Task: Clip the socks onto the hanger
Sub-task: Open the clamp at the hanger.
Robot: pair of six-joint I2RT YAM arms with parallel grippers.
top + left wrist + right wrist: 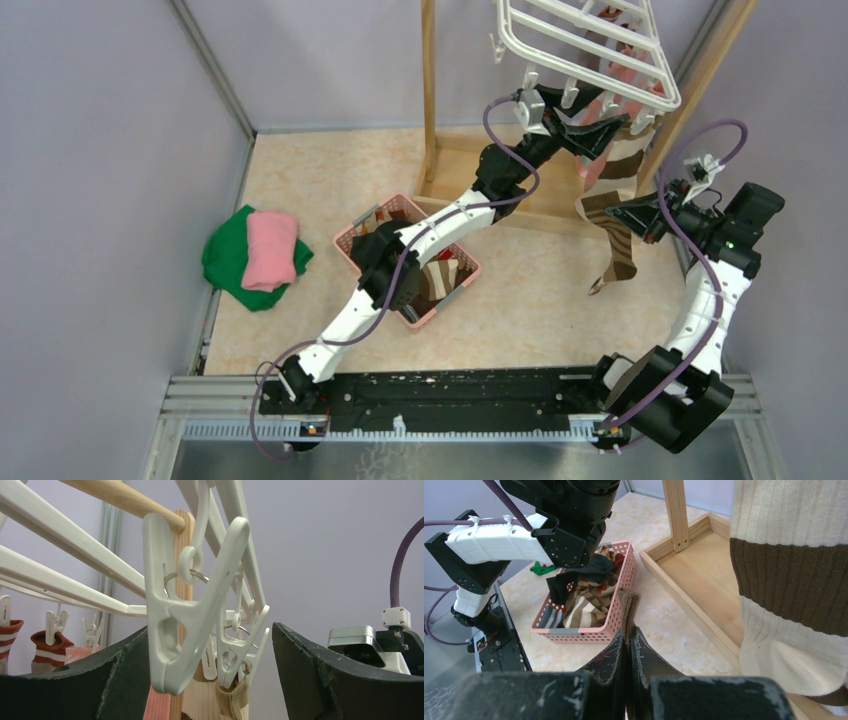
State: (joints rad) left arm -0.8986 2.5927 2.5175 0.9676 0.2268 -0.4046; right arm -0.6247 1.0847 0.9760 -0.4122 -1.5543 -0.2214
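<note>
The white hanger (pixel 590 50) hangs at the top right with clips beneath. My left gripper (pixel 572 125) is raised under it and open, and a white clip (pixel 185 610) hangs between its fingers (pixel 320 675), untouched. Behind that, another clip holds a tan sock (pixel 232 697). My right gripper (pixel 624 215) is shut on the edge of a brown and cream striped sock (pixel 614 245) that dangles below the hanger. The held brown edge (pixel 628 612) shows in the right wrist view above the shut gripper (pixel 628 640). A large cream and brown sock (pixel 789 580) hangs at the right.
A pink basket (pixel 352 240) with several socks stands mid-table, partly under the left arm. It also shows in the right wrist view (pixel 589 632). The wooden stand (pixel 430 100) and its base tray (pixel 694 580) hold the hanger. Folded green and pink cloths (pixel 255 255) lie left.
</note>
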